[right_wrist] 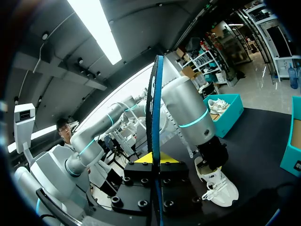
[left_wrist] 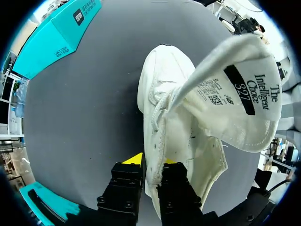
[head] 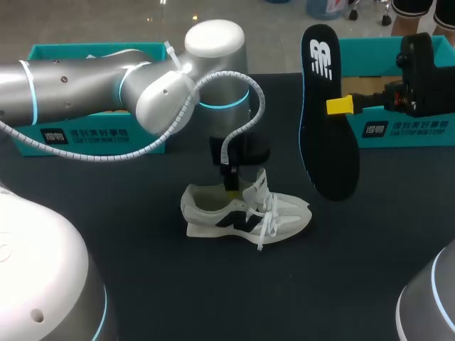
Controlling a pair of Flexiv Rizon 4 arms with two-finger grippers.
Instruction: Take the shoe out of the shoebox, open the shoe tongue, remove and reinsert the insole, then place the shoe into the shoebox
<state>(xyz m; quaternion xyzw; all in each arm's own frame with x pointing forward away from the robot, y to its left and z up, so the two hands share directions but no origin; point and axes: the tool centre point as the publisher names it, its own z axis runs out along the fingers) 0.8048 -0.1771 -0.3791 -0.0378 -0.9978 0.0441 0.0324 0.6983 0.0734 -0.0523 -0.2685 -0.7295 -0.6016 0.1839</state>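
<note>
Two grippers, both with something in them. Closest to the robot is the shoe point(head: 245, 213), white with a dark side logo. It sits upright on the dark table point(head: 142, 284) about mid-table, toe to the right, with loose laces point(head: 269, 226) flopping over its side. Its tongue point(left_wrist: 240, 89) is pulled up and out, so the label on its underside shows in the left wrist view.

Near the tongue, the left gripper point(head: 231, 186) comes straight down and pinches the shoe's collar. One yellow tip is outside the wall and the other inside, nearly closed with just the fabric between them.

A bit further back and to the right, the right gripper point(head: 340, 106) is clamped on the insole point(head: 328, 135). It's black with a blue edge and stands nearly on end just behind the toe. I can't tell if its lower end touches the table. The right wrist view shows it edge-on, squeezed between the yellow tips.

Furthest back are two teal boxes, the left box point(head: 106, 135) behind the left arm and the right box point(head: 405, 128) behind the right gripper. The shoe is in neither
</note>
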